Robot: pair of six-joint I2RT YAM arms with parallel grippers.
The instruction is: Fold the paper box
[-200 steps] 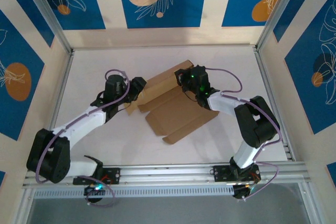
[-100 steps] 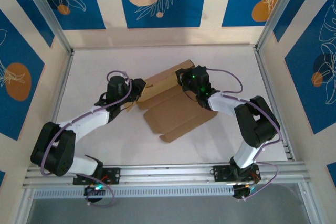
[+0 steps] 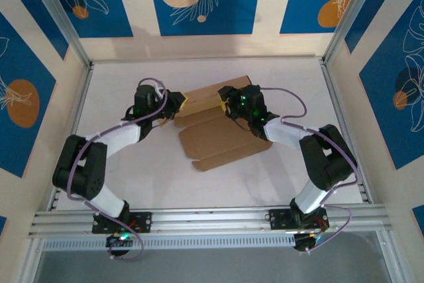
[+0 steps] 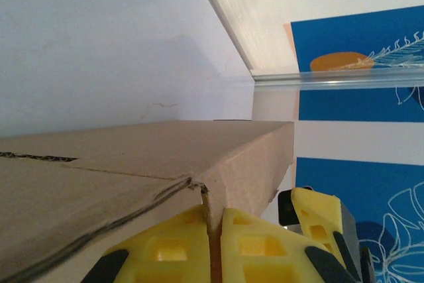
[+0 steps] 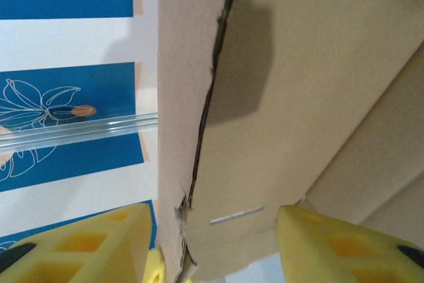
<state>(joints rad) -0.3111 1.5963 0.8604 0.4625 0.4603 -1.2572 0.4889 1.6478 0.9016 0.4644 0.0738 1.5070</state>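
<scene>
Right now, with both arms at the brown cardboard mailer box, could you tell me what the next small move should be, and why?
Probably close the right gripper on the plain brown cardboard paper box. Its jaws stand open astride a raised panel, gripping nothing, while the left gripper is shut on the wall's other end.

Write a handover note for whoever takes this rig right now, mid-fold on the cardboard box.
Left gripper: jaws shut on a raised edge at the far left end of the plain brown cardboard paper box.
Right gripper: jaws open, straddling the raised far wall's right end, not clamped.
Box: midway on the white table, near panel flat.
Done: far long side looks folded up.
Left: near flaps and tabs lie flat; carton not formed.
</scene>
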